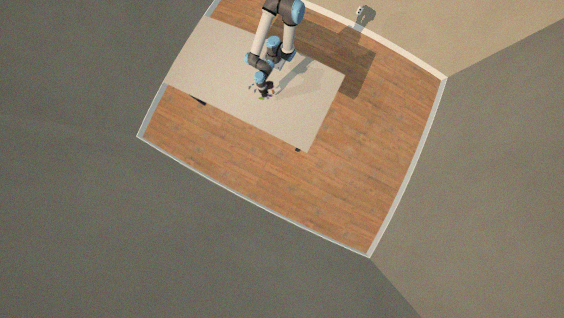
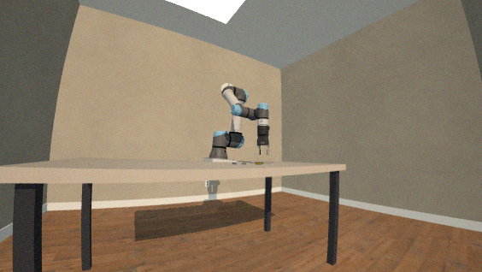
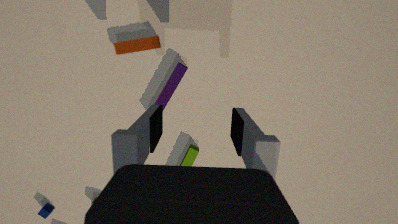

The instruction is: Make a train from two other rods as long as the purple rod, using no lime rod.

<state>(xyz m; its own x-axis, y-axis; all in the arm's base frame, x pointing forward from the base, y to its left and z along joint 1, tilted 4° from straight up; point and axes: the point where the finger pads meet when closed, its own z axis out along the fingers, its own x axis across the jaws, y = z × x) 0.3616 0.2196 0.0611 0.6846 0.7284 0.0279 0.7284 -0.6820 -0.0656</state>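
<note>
In the wrist view my gripper (image 3: 197, 120) is open and empty, well above the table. A lime rod (image 3: 187, 152) lies below, between the fingers and partly hidden by the gripper body. The purple rod (image 3: 167, 84) lies slanted just beyond the left finger. An orange rod (image 3: 135, 40) lies farther off at the upper left. A small blue rod (image 3: 45, 209) lies at the lower left, with a grey shadow (image 3: 92, 192) near it, partly hidden. In the top view the gripper (image 1: 265, 90) hangs over the rod cluster. In the exterior view the gripper (image 2: 262, 150) hangs above the table.
Grey shadows show at the wrist view's top edge. The arm's base (image 2: 220, 150) stands on the table behind the rods. The arm's shadow falls across the top of the wrist view.
</note>
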